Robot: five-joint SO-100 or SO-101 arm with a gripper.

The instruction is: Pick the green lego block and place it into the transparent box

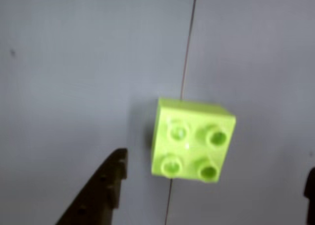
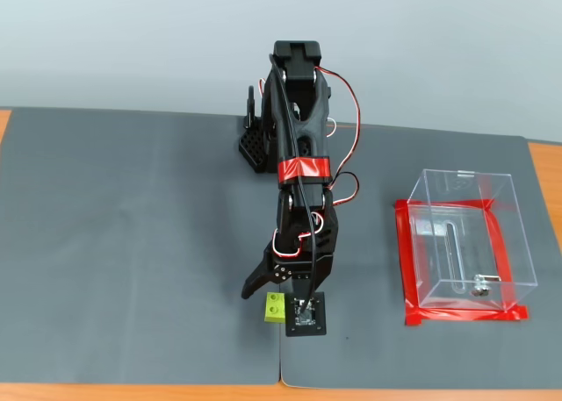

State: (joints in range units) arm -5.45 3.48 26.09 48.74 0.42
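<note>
Fixed view: black arm (image 2: 294,155) reaching toward the near edge of the grey mat (image 2: 132,243), fingers (image 2: 263,282) spread apart and lowered at the green block (image 2: 275,306), gripping nothing. Block resting on the mat close to the near edge, across the seam (image 2: 279,366) between the two mat sheets, well below the small black camera piece (image 2: 307,315) on the wrist, only looking next to it from above. Wide bare mat to the left, a clear strip between arm and clear box (image 2: 465,239) on the right. Box well apart from the block, ringed by red tape (image 2: 406,261) at its base, a small metal piece (image 2: 479,287) on its floor. Orange table (image 2: 544,164) showing only as slivers beyond the mat's edges.

Wrist view: block (image 1: 192,140) seen from above, four studs up, lying across the seam (image 1: 188,43). One dark finger (image 1: 101,190) at lower left, apart from the block; the other (image 1: 310,190) only a sliver cut by the right edge. Picture soft and blurred. Box and arm out of this view
</note>
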